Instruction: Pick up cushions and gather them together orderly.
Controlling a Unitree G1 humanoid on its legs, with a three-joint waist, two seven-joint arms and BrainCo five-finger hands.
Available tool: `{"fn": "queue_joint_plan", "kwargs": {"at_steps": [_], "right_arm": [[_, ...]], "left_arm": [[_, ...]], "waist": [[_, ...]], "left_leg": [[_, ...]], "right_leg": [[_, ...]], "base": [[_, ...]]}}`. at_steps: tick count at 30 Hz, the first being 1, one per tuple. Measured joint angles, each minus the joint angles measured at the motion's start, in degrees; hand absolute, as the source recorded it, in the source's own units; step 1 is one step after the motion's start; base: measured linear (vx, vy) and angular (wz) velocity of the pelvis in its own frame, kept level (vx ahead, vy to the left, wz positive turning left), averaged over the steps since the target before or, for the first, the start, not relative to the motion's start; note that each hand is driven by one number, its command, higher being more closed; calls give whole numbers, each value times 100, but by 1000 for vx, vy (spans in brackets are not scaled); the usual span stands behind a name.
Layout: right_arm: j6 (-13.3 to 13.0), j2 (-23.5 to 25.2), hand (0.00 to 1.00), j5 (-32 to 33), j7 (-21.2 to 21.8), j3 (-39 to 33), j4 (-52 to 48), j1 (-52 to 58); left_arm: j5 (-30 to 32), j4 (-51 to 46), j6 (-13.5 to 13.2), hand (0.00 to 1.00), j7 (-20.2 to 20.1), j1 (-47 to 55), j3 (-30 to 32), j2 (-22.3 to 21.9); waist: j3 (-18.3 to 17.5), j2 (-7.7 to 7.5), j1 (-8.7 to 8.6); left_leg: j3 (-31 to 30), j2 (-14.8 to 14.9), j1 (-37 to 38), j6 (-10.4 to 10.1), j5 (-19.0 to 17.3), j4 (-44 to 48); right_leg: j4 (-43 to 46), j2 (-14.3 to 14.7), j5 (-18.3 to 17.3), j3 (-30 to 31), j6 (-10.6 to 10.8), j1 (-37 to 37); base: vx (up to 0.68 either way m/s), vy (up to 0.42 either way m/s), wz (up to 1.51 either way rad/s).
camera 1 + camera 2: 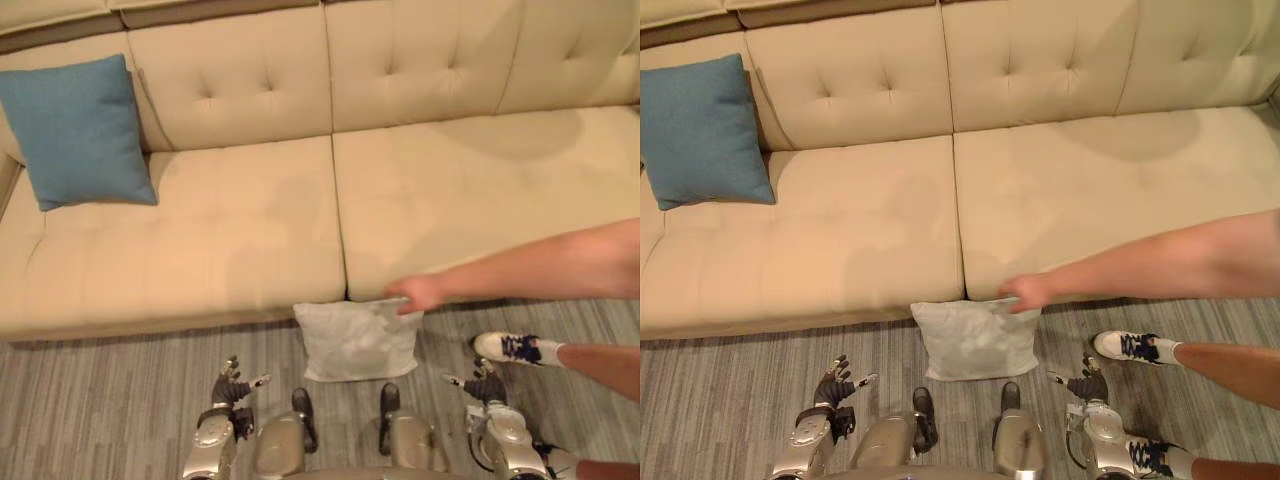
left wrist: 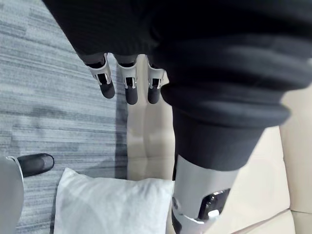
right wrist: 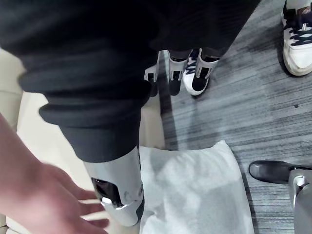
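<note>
A pale grey cushion [image 1: 358, 340] stands on the floor against the front of the beige sofa [image 1: 250, 240]. A person's hand [image 1: 415, 292] reaches in from the right and touches its top right corner. A blue cushion [image 1: 80, 130] leans against the backrest at the sofa's left end. My left hand [image 1: 232, 385] hangs low to the left of the grey cushion, fingers [image 2: 129, 87] relaxed and holding nothing. My right hand [image 1: 485, 385] hangs low to its right, open and apart from the cushion [image 3: 195, 190].
The person's white and blue shoe [image 1: 510, 348] and bare leg stand on the grey striped carpet [image 1: 100, 400] close beside my right hand. Their forearm crosses over the sofa's front edge on the right. The sofa seat's middle and right are bare.
</note>
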Motion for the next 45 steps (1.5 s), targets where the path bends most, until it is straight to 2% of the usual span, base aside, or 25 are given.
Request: {"fn": "queue_joint_plan", "kwargs": {"at_steps": [2, 4, 6, 7, 8, 13, 16, 19, 22, 28, 30, 33, 34, 35, 38, 40, 41, 44, 45], "right_arm": [[-16, -5, 0, 3, -142, 74, 8, -439], [-22, 2, 0, 13, -223, 117, -14, -708], [-29, 4, 0, 17, -325, 220, -45, -1071], [-32, 7, 0, 33, -354, 262, -75, -1261], [-32, 0, 0, 69, -442, 351, -73, -1526], [-23, 3, 0, 117, -681, 562, -330, -2612], [-25, 25, 0, 245, -854, 570, -478, -3134], [-26, 106, 0, 283, -997, 602, -513, -3566], [-14, 121, 0, 305, -1207, 562, -515, -3750], [-49, 114, 0, 272, -1197, 791, -913, -3729], [-49, 170, 0, 251, -1191, 862, -1017, -3655], [-51, 232, 0, 202, -1171, 915, -1393, -3072], [-71, 280, 0, 199, -1161, 936, -1595, -2700], [-111, 318, 0, 185, -1088, 947, -1718, -2265], [-154, 366, 0, 176, -928, 944, -1884, -1464], [-158, 422, 0, 177, -803, 918, -1945, -622], [-158, 447, 0, 177, -756, 886, -1943, -408], [-153, 513, 0, 173, -472, 754, -1349, 320], [-146, 499, 0, 173, -429, 715, -1168, 356]], "left_arm": [[-199, -10, -55, 0, 121, -419, -8, 115], [-289, -14, -66, 0, 146, -704, -25, 122], [-362, -57, -81, 0, 243, -1044, -49, 120], [-424, -69, -84, 0, 269, -1248, -59, 117], [-458, -73, -98, 0, 348, -1548, -63, 108], [-567, -433, -188, 0, 504, -2593, -60, 42], [-625, -721, -193, 0, 615, -2967, -61, -107], [-689, -948, -195, 0, 735, -3114, -55, -295], [-688, -1022, -197, 0, 754, -3204, -59, -374], [-678, -1210, -199, 0, 761, -3241, -91, -477], [-677, -1330, -198, 0, 766, -3140, -235, -474], [-675, -1470, -198, 0, 757, -2800, -486, -503], [-673, -1555, -206, 0, 741, -2516, -546, -555], [-669, -1562, -205, 0, 719, -2186, -603, -592], [-667, -1590, -203, 0, 697, -1566, -688, -582], [-659, -1595, -198, 0, 580, -918, -688, -537], [-636, -1583, -196, 0, 550, -761, -686, -501], [-389, -1170, -178, 0, 299, -96, -661, -261], [-333, -1050, -171, 0, 252, -43, -653, -237]], "waist": [[268, -10, 34], [460, -12, 44], [758, -11, 52], [805, -10, 54], [834, -11, 56], [1353, 2, 89], [1413, 6, 189], [1442, 9, 236], [1442, 10, 238], [1435, 10, 237], [1430, 10, 232], [1414, 9, 253], [1290, 3, 242], [1023, 10, 240], [808, -5, 235], [413, -19, 228], [342, -33, 227], [-287, -95, 188], [-367, -92, 180]], "left_leg": [[0, 112, -627, 56, -34, 457], [8, 186, -953, 88, -56, 713], [22, 285, -1311, 242, -160, 1074], [20, 328, -1695, 292, -230, 1356], [12, 390, -2185, 352, -455, 1664], [-55, 590, -3602, 447, -666, 2567], [-62, 675, -4262, 513, -694, 2911], [-63, 708, -4474, 554, -687, 3059], [-47, 739, -4517, 563, -694, 3115], [39, 765, -4417, 555, -710, 3107], [50, 766, -4297, 555, -709, 3086], [69, 751, -3696, 553, -707, 2894], [72, 736, -3456, 550, -710, 2784], [79, 708, -3275, 544, -707, 2655], [124, 659, -2576, 510, -700, 2326], [139, 579, -1960, 410, -716, 1957], [161, 553, -1743, 391, -676, 1816], [173, 372, -886, 235, -515, 1053], [179, 359, -772, 229, -476, 922]], "right_leg": [[339, 28, 4, 67, -8, -570], [588, 32, 2, 107, -10, -908], [970, 45, -43, 138, -62, -1311], [1258, 45, -92, 149, -86, -1703], [1566, 35, -273, 167, -55, -2205], [2324, 50, -310, 289, -43, -3586], [2629, 74, -307, 341, -43, -4241], [2766, 100, -308, 385, -45, -4465], [2802, 115, -313, 397, -47, -4504], [2850, 131, -320, 473, -52, -4497], [2846, 138, -320, 485, -52, -4390], [2663, 140, -323, 447, -57, -3781], [2545, 140, -328, 421, -60, -3524], [2418, 132, -329, 403, -59, -3339], [2094, 123, -336, 375, -48, -2638], [1735, 111, -348, 322, -37, -2026], [1611, 105, -344, 313, -35, -1815], [892, 103, -247, 298, 18, -981], [742, 106, -201, 293, 20, -849]], "base": [[-83, 14, -5], [-123, 38, -6], [-157, 50, -10], [-185, 21, -8], [-187, 18, -8], [-179, 20, -9], [-105, 7, -10], [-15, 2, -5], [12, 4, -4], [-5, -4, -4], [-6, -4, -2], [10, -17, 3], [31, -25, 5], [74, -21, 5], [101, -6, 3], [152, 0, 6], [158, -16, 5], [172, -17, 0], [175, -2, -1]]}}
